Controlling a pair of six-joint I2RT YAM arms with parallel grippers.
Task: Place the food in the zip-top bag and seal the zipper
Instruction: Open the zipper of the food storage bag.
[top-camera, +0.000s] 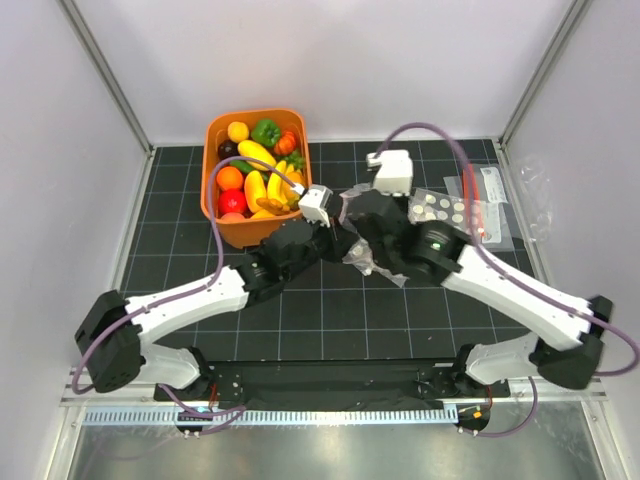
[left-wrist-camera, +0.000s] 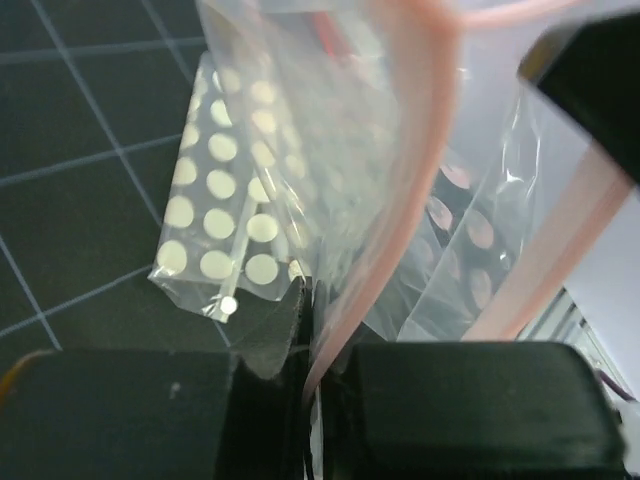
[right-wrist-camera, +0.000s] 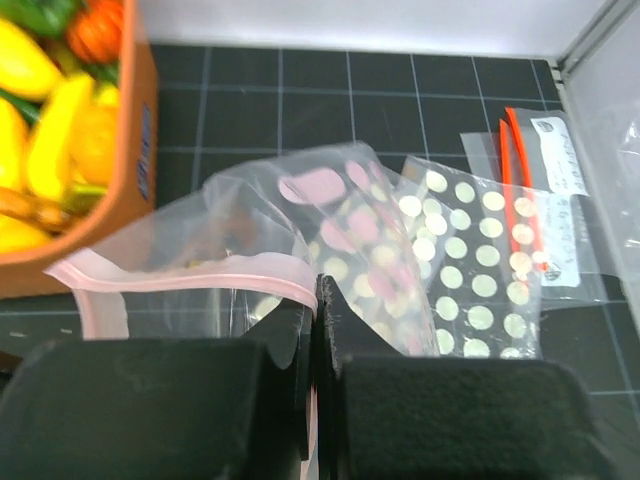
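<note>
Only right wrist view shows right gripper (right-wrist-camera: 315, 295) pinching zipper (right-wrist-camera: 190, 268); overhead hides it.

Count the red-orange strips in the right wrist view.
2, on the small clear bags at the view's right: a shorter strip and a longer strip beside it. Others may be hidden.

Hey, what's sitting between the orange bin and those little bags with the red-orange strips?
Right wrist view: between the orange bin and the red-strip bags lie the clear zip-top bag, then the polka-dotted bags.
</note>
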